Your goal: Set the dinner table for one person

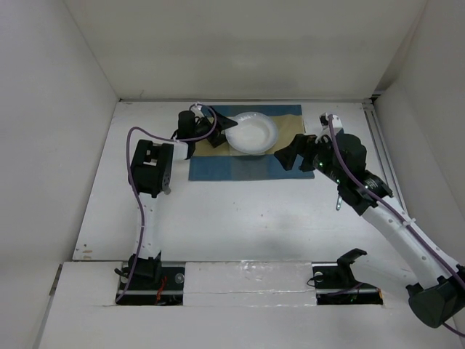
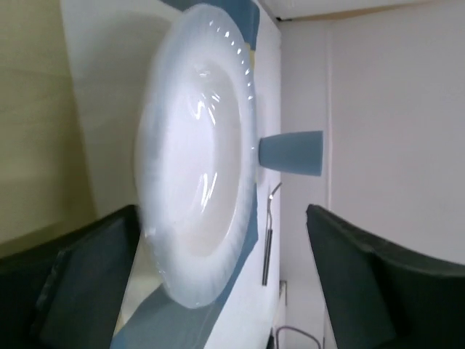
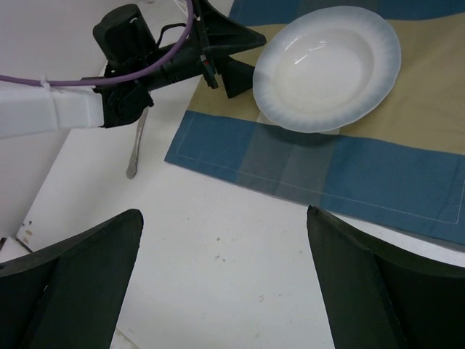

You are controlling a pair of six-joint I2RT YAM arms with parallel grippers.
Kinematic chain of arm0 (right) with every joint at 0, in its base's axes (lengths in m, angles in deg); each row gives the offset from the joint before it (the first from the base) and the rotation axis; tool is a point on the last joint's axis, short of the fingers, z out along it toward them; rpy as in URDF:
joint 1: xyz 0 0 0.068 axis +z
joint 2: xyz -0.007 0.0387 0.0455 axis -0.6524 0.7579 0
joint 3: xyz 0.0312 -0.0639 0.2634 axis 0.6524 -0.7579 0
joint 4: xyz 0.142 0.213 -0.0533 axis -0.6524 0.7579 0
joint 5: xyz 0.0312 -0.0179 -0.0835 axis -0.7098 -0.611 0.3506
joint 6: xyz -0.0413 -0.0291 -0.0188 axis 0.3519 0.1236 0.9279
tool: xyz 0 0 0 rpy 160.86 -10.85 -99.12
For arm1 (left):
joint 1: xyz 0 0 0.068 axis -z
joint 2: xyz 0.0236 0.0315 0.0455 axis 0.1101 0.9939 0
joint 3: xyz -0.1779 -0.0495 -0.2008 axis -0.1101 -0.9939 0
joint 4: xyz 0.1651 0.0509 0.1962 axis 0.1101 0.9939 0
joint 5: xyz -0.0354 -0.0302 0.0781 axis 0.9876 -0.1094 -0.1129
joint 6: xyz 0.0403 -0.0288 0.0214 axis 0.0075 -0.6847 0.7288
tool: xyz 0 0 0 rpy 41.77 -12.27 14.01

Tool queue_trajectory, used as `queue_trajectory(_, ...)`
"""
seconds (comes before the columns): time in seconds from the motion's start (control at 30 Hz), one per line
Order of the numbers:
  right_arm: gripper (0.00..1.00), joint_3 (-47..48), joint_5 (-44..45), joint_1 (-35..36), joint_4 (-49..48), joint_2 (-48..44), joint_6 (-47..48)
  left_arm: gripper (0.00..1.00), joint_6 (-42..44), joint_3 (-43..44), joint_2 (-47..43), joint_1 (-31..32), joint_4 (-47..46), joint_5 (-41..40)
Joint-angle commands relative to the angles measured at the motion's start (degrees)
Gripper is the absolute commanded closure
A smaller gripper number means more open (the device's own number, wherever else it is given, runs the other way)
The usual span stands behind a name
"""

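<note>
Left gripper (image 1: pixel 219 131) released, jaws spread beside the plate (image 1: pixel 251 132) rim, holding nothing. Right gripper (image 1: pixel 289 150) likewise open and empty. Plate sits on the placemat (image 1: pixel 247 169), far-centre of the counter (image 1: pixel 247 218). Cup (image 2: pixel 290 153) and utensil (image 2: pixel 267 243) stand past the plate (second utensil (image 3: pixel 134 149) left of mat). Judgement: plate placed; cutlery and cup probably unarranged.

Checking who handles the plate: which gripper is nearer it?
Left. The left gripper is right beside the plate, jaws open; the right gripper hovers apart from it, at the placemat edge.
</note>
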Motion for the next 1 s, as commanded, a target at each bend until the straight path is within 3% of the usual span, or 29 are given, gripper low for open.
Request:
queue_trajectory(0.0, 0.00, 0.42, 1.14, -0.85, -2.11, -0.13, 0.87, 0.00, 0.70, -3.35, -7.03, -0.65, -5.59, -0.63)
queue_trajectory(0.17, 0.00, 0.42, 4.92, -2.61, -2.11, 1.54, 0.87, 0.00, 2.64, -8.46, -14.67, -1.18, -3.40, -3.55)
queue_trajectory(0.27, 0.00, 3.13, 6.23, -4.98, -2.11, 5.31, 0.87, 0.00, 6.67, -8.47, -19.51, -1.70, 2.47, -7.83)
queue_trajectory(0.47, 0.00, 12.70, 18.71, -12.17, 5.33, 18.47, -0.27, 0.00, 16.16, -3.74, -33.04, -0.22, 28.91, -24.70)
queue_trajectory(0.53, 0.00, 17.28, 25.09, -13.68, 7.37, 21.30, -0.27, 0.00, 18.72, -1.27, -37.95, 1.10, 39.95, -34.80)
queue_trajectory(0.63, 0.00, 21.24, 29.70, -17.72, 9.93, 25.44, -0.80, 0.00, 19.26, -0.29, -42.53, 1.11, 48.60, -41.06)
queue_trajectory(0.77, 0.01, 22.30, 28.05, -25.36, 9.93, 30.01, -1.32, 0.00, 19.26, -5.20, -51.31, 1.11, 52.32, -46.43)
queue_trajectory(0.97, 0.10, 26.95, 25.06, -32.05, 9.31, 40.89, -1.32, 0.00, 19.26, -16.71, -59.06, 1.11, 50.05, -41.88)
